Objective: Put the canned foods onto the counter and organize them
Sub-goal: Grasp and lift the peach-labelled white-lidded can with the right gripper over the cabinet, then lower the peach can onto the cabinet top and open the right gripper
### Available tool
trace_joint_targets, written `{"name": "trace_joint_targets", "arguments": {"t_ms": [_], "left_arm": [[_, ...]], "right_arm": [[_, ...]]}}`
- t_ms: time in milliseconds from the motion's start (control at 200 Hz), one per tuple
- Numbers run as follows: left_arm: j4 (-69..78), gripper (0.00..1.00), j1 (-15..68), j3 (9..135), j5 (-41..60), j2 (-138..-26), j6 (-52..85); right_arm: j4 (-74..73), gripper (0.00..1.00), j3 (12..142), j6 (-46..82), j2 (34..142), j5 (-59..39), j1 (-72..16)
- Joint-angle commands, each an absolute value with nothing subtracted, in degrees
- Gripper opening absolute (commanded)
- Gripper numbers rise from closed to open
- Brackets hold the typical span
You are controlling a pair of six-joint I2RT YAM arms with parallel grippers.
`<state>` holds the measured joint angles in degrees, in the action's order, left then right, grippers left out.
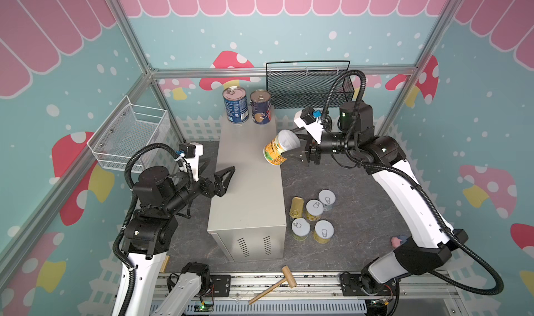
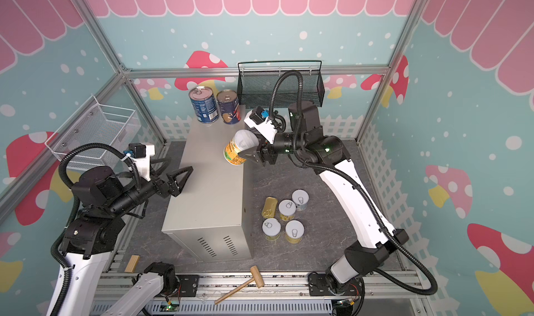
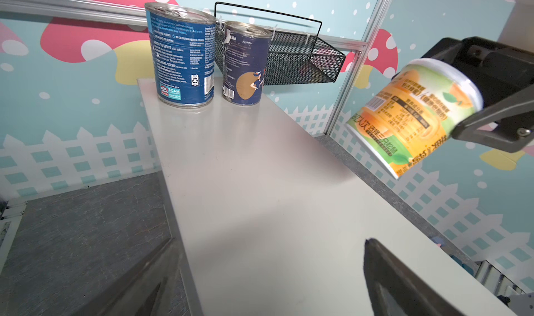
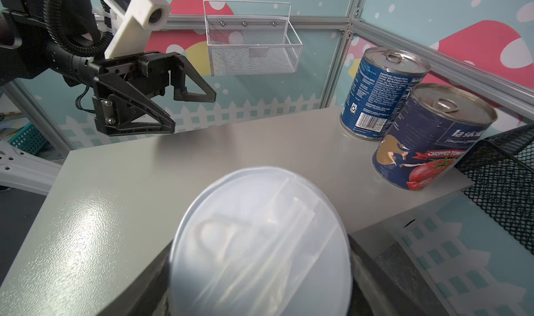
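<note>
Gripping: the right fingers are clamping a yellow-green can near its lidded end, one finger on each side of the body.
Held can, attitude: it is tilting, with its pale lid facing back toward the right wrist camera and its base pointing down toward the metal box.
Held can, position: it is hanging over the box's right long edge, in the far half; in the left wrist view it is appearing clear of the box top.
Left fingers: they are standing wide apart and holding nothing, hovering at the box's left long edge about mid-length.
Box top, far end: a blue can and a navy can are standing upright side by side, just beside each other.
Table: a cluster of four short cans is standing upright to the right of the box, with a flat gold tin lying just beside them on the box side.
Surroundings: a black mesh basket is hanging on the back rail and a white wire basket on the left wall; a wooden mallet is lying on the front rail.
</note>
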<state>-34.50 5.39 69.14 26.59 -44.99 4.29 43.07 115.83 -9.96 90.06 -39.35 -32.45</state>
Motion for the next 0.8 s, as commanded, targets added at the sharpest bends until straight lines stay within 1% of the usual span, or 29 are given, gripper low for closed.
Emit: {"name": "trace_joint_targets", "arguments": {"t_ms": [0, 200, 500, 575, 796], "left_arm": [[-35.4, 0.99, 5.6, 69.2, 26.0, -44.2, 3.1], [-35.4, 0.99, 5.6, 68.9, 25.6, -44.1, 2.5], [-34.8, 0.99, 5.6, 68.3, 25.1, -44.4, 2.2], [-34.8, 0.99, 5.6, 68.5, 25.2, -44.5, 2.2], [-34.7, 0.99, 5.6, 68.9, 25.5, -44.8, 2.4]], "right_arm": [[43.7, 0.68, 120.4, -11.7, 92.5, -40.8, -34.2], [47.1, 0.69, 127.0, -12.0, 98.5, -38.0, -37.3], [47.9, 0.78, 134.1, -11.3, 105.1, -35.1, -41.1], [47.7, 0.82, 135.7, -11.2, 106.3, -35.0, -41.6], [45.0, 0.84, 137.3, -9.8, 108.0, -35.2, -42.5]]}}
